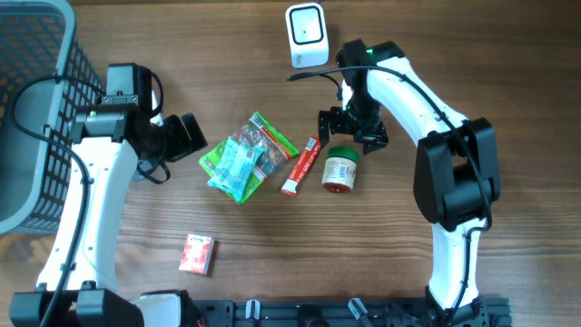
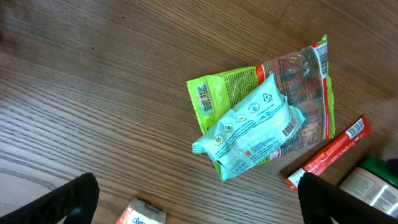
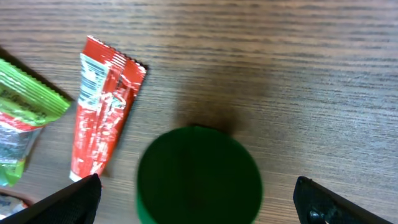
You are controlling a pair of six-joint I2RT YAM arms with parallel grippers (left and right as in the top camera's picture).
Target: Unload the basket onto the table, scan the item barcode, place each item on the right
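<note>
Two arms: one stands at each side of a wooden worktop (image 1: 472,54), and both reach in toward a loose group of items at its middle.
Left end effector (image 1: 188,134): the jaws are spread wide with nothing between them. It hangs just left of the packets. In the left wrist view (image 2: 199,202) its dark fingers (image 2: 68,202) sit at the two bottom corners, clear of everything.
Right end effector (image 1: 352,134): the jaws are wide apart and hold nothing. From overhead it lies between the scanner and the jar, just beside the jar's lid end. In the right wrist view (image 3: 198,202) its fingers (image 3: 339,202) stand on either side of the green lid, not touching it.
Jar (image 1: 341,171): it has a green lid and a pale label. It rests on the worktop at the right of the group, lid end toward the scanner. Whether it stands or lies on its side I cannot tell for sure.
Scanner (image 1: 307,34): white, at the far edge, well apart from the items.
Red stick packet (image 1: 301,165): it lies slanted just left of the jar, not touching it.
Green packet (image 1: 268,141): it lies crumpled and flat, with a barcode (image 2: 203,98) facing up on its pale corner.
Teal packet (image 1: 234,171): it lies on top of the green packet.
Red box (image 1: 197,253): small and alone near the front edge, well apart from the group.
Basket (image 1: 36,109): grey mesh, at the far left beside the left arm.
</note>
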